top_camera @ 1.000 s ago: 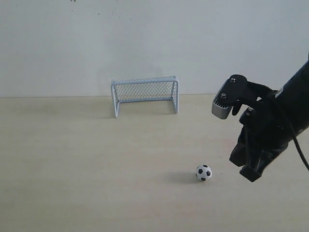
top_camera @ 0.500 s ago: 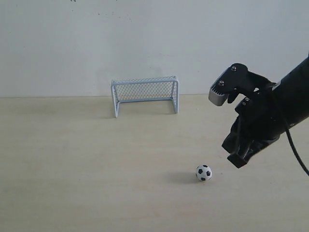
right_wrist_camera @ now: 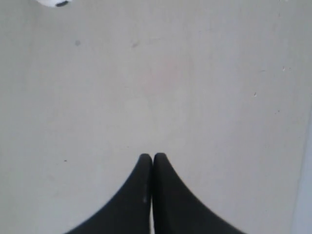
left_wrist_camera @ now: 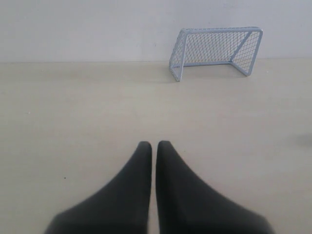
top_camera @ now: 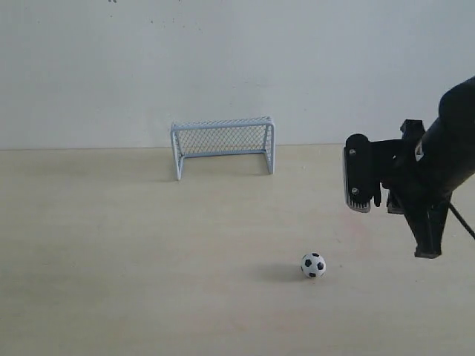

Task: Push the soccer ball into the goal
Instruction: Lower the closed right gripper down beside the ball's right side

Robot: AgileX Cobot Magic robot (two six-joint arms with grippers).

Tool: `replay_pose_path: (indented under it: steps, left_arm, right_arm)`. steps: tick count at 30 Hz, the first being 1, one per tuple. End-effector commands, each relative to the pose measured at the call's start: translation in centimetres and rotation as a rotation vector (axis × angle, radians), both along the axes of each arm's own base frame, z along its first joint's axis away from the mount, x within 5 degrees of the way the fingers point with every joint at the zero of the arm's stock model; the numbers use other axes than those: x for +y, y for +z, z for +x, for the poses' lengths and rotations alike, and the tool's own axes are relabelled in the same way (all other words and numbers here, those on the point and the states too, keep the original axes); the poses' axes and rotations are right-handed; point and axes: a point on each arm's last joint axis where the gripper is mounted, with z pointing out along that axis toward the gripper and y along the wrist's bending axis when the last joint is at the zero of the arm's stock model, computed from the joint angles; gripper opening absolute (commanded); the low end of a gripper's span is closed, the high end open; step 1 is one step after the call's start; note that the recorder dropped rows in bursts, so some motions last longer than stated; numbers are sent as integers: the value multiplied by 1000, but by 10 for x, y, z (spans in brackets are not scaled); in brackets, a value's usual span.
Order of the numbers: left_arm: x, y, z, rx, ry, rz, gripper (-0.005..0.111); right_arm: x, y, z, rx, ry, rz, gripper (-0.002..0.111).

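Left gripper (left_wrist_camera: 153, 145) together, seen only in wrist view, faces goal (left_wrist_camera: 214, 46); right gripper (right_wrist_camera: 152, 156) together, near soccer ball (top_camera: 313, 265)

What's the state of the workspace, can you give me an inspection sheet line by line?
Surface: pale table, flat.
Job's things: soccer ball on the table, well short of the goal; goal upright by the wall.
Clutter: nothing seen.
Grippers: left gripper shut, empty; right gripper shut, empty, raised right of the ball.
Cables: one black cable beside the right arm.
Surroundings: plain white wall.
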Motion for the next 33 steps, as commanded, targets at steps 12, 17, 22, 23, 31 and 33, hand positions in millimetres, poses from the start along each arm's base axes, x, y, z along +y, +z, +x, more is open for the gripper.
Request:
replay_pose_path:
  steps: [12,17,22,23,31,33]
  left_arm:
    - [0,-1,0,1,-1,-4,4]
    - [0,-1,0,-1,-1,-4,4]
    - [0,-1,0,-1,-1,-4,4]
    - [0,-1,0,-1,-1,-4,4]
    - [0,-1,0,1,-1,-4,4]
    - [0,-1,0,1,-1,-4,4]
  right_arm:
    - [-84,41,88,327,178,142,0]
    - [-82,38,90,331,240,93,0]
    - [-39,20,77,413,325,40,0]
    - [-32,7,69,467,353,2,0]
    - [-12,-15,45,567,423,36,0]
    - [-12,-9,41,550,434,44,0]
